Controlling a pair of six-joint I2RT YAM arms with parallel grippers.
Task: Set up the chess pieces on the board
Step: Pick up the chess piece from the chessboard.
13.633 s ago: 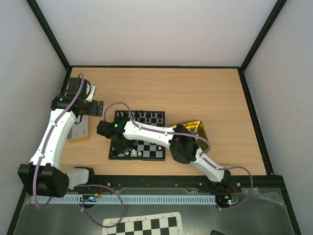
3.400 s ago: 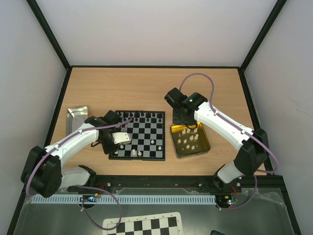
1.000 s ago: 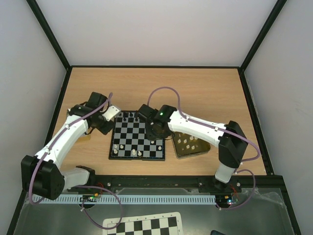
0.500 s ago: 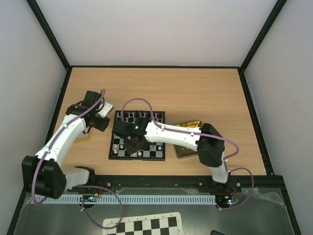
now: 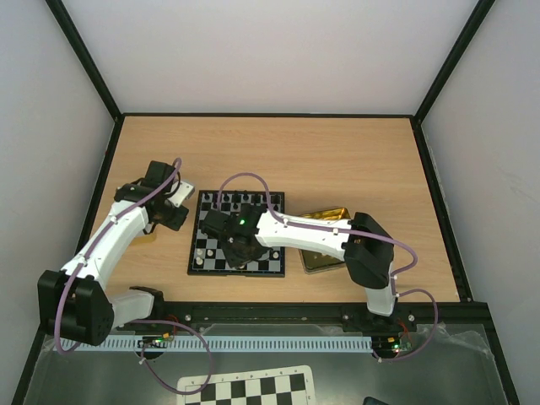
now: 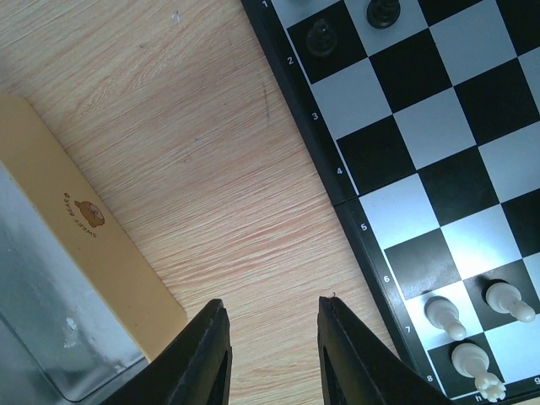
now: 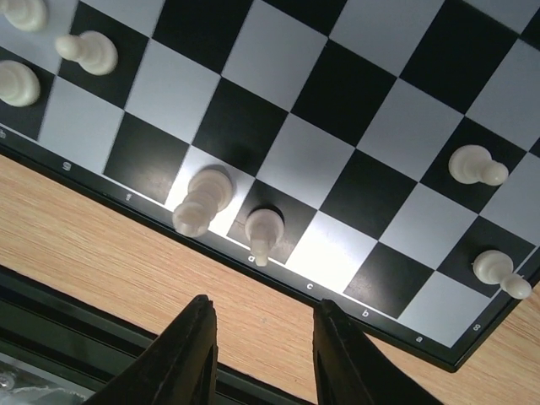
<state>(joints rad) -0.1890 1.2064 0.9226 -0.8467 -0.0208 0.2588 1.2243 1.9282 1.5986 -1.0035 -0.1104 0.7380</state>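
The board (image 5: 208,239) lies mid-table with black chess pieces (image 5: 245,201) on its far rows and white ones (image 5: 211,257) on the near rows. My right gripper (image 5: 239,256) hovers over the board's near edge. In the right wrist view it (image 7: 263,305) is open and empty above the wood, just off the frame. Two white pieces (image 7: 202,201) (image 7: 263,232) stand on the back row before it. My left gripper (image 5: 174,211) (image 6: 272,307) hangs open and empty over bare wood left of the board (image 6: 422,143).
A gold tin (image 5: 321,263) sits right of the board, mostly under my right arm. A gold-edged tin lid (image 6: 84,245) lies left of my left gripper. A printed checkered sheet (image 5: 245,388) lies below the near rail. Black frame posts border the table.
My right gripper swung left across the board to its near edge, then eased slightly right, its jaws widening a little. My left gripper drew back a little leftward off the board's corner.
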